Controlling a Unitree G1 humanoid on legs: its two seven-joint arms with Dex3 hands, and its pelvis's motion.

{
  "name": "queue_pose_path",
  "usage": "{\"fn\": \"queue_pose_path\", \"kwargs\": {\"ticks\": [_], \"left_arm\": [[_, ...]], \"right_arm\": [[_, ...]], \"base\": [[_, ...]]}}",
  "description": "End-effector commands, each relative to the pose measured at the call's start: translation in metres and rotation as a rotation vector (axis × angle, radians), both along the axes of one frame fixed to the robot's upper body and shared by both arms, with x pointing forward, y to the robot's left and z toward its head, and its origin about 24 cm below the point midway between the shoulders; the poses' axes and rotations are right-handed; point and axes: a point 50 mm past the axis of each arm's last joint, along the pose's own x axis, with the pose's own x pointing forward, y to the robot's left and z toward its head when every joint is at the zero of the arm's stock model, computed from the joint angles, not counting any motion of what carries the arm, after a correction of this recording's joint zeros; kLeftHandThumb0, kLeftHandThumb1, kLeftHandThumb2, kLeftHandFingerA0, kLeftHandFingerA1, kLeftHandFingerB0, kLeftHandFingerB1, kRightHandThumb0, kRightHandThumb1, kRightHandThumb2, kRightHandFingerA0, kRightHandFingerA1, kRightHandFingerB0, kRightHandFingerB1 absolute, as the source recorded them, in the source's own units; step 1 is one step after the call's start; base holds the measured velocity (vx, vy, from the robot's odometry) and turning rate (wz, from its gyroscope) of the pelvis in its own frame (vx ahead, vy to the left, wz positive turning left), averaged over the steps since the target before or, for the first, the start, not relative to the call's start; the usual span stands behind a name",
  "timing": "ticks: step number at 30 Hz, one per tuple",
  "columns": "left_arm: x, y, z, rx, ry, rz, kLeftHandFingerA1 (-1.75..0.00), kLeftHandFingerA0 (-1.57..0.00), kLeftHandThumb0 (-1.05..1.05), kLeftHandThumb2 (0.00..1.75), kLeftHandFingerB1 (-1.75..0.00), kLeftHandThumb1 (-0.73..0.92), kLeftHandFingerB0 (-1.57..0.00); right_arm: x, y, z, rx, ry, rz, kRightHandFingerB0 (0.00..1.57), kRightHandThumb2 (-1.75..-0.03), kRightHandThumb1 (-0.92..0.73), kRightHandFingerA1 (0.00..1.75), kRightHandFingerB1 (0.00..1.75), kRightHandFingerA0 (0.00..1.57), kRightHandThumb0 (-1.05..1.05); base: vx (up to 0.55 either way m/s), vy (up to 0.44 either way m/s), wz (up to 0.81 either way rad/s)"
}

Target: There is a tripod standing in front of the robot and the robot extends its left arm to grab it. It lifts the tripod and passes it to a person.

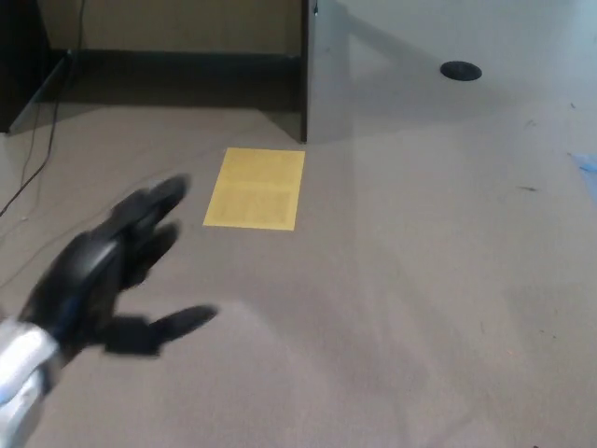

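My left hand (107, 271) hangs over the carpet at the lower left of the head view, blurred by motion. Its fingers (154, 210) and thumb are spread apart and nothing is in it. No tripod shows anywhere in the picture. My right hand is out of the picture, and no person is in it either.
A yellow sheet (256, 188) lies flat on the grey carpet (420, 280). Behind it stands a grey partition edge (305, 75) with a dark recess to its left. Cables (37, 140) run along the left side. A black round floor cap (460, 70) sits at the upper right.
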Motion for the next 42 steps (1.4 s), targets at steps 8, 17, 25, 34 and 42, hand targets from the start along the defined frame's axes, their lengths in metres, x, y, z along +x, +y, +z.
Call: {"fn": "queue_pose_path", "kwargs": {"ticks": [8, 17, 25, 34, 42], "left_arm": [[-0.054, 0.089, -0.087, 0.002, 0.136, 0.290, -0.36, -0.06, -0.49, 0.68, -0.21, 0.35, -0.07], [-0.077, 0.111, -0.131, -0.019, 0.266, 0.416, -0.37, -0.04, -0.51, 0.65, -0.28, 0.35, -0.10], [-0.094, 0.116, -0.159, -0.012, 0.368, 0.473, -0.37, -0.03, -0.50, 0.64, -0.31, 0.32, -0.07], [-0.113, 0.118, -0.179, -0.011, 0.449, 0.494, -0.32, -0.12, -0.46, 0.53, -0.27, 0.41, -0.10], [-0.123, 0.121, -0.186, 0.012, 0.492, 0.499, -0.50, -0.01, -0.28, 0.81, -0.48, 0.24, 0.00]], "right_arm": [[-0.007, -0.006, -0.002, -0.025, 0.018, -0.024, 0.60, -0.60, -0.67, 0.43, 0.39, 0.75, -0.43], [-0.007, -0.006, -0.004, -0.025, 0.030, -0.032, 0.59, -0.62, -0.64, 0.43, 0.39, 0.71, -0.45], [-0.009, -0.007, -0.004, -0.021, 0.034, -0.025, 0.59, -0.62, -0.65, 0.43, 0.39, 0.70, -0.44], [-0.016, -0.008, -0.006, -0.013, 0.033, -0.034, 0.64, -0.60, -0.67, 0.43, 0.40, 0.73, -0.39], [-0.023, -0.008, -0.009, -0.025, 0.053, -0.020, 0.60, -0.63, -0.63, 0.45, 0.40, 0.72, -0.46]], "base": [[0.00, 0.000, 0.00], [0.00, 0.000, 0.00], [0.00, 0.000, 0.00], [0.00, 0.000, 0.00], [0.00, 0.000, 0.00]]}}
